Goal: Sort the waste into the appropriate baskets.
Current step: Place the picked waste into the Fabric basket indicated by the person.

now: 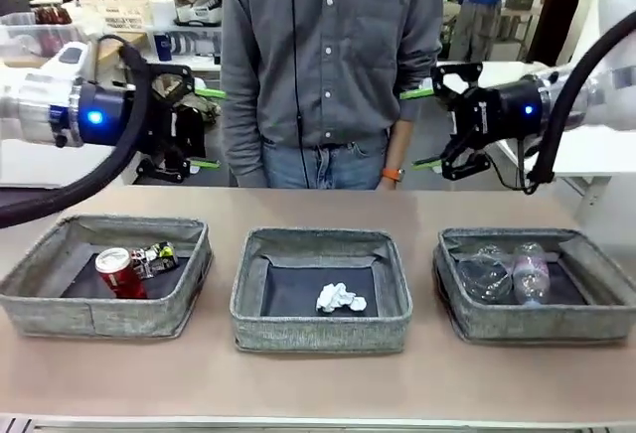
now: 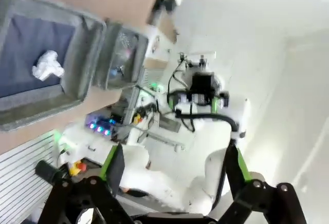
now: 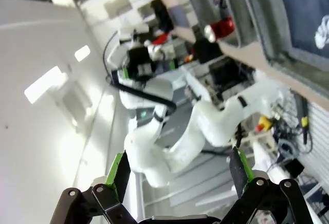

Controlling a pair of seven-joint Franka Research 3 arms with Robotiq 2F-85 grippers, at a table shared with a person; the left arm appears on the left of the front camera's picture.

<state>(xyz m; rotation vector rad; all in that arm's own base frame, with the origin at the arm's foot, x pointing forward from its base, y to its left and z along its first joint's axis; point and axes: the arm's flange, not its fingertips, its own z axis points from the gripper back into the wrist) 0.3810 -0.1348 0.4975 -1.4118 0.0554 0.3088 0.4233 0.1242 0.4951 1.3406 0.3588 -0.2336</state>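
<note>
Grey woven baskets sit in a row on the near part of the table, and every piece of waste I can see already lies inside one. The left basket [image 1: 60, 299] holds the red drink can [image 1: 120, 273] with the crushed dark printed can [image 1: 156, 255] just beside it. The middle basket [image 1: 320, 324] holds the crumpled white paper ball [image 1: 340, 299]. The right basket [image 1: 545, 324] holds the clear plastic cup [image 1: 484, 275] and the clear plastic bottle [image 1: 531, 273] side by side.

My left gripper [image 1: 206, 126] and my right gripper [image 1: 424, 127] are both raised above the far edge, jaws spread, carrying nothing.

I judge the sorting finished; the next move calls only for checking for stray litter. A person [image 1: 333, 66] stands close between my grippers, so any sweep inward risks contact.
</note>
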